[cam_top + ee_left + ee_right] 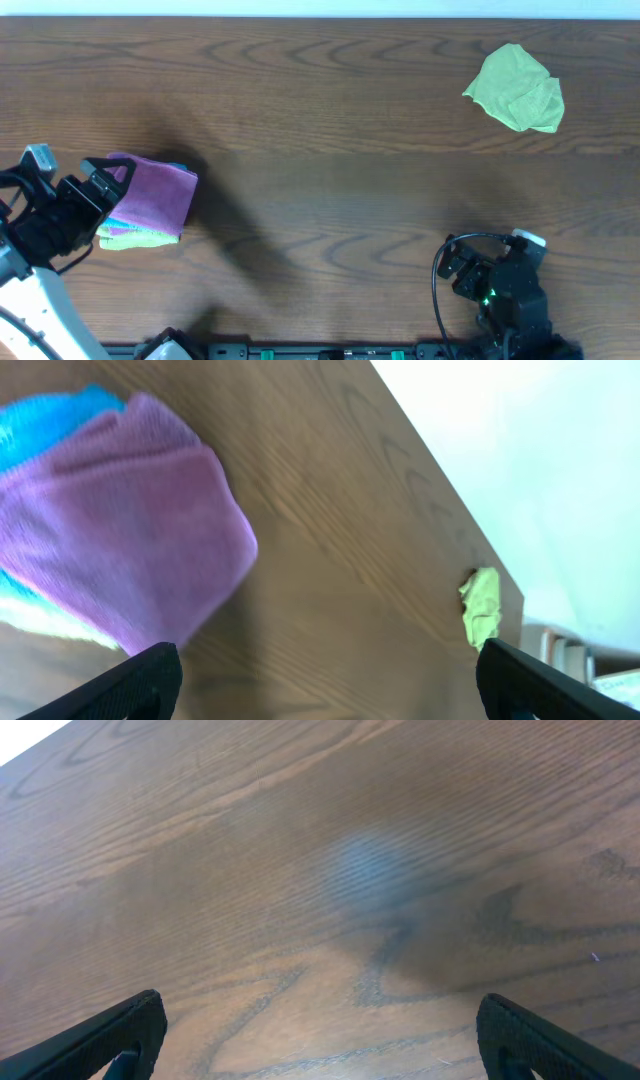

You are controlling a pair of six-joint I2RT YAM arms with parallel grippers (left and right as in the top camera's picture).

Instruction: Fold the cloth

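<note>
Cloth [155, 195], purple-pink, lies folded at the left end of the counter [320, 150], on top of a blue cloth [50, 415] and a pale green layer. Left claw [330, 675] sits just beside it, fingers spread wide, gripping nothing. Right claw [320, 1030] is likewise wide open over bare wood, holding nothing. A lime-green cloth [515, 88] lies crumpled, well apart, at the far right.

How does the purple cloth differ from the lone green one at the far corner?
The purple cloth is neatly folded; the green cloth is crumpled. The purple cloth tops a stack of other cloths; the green cloth lies alone on the table. Both look soft.
</note>
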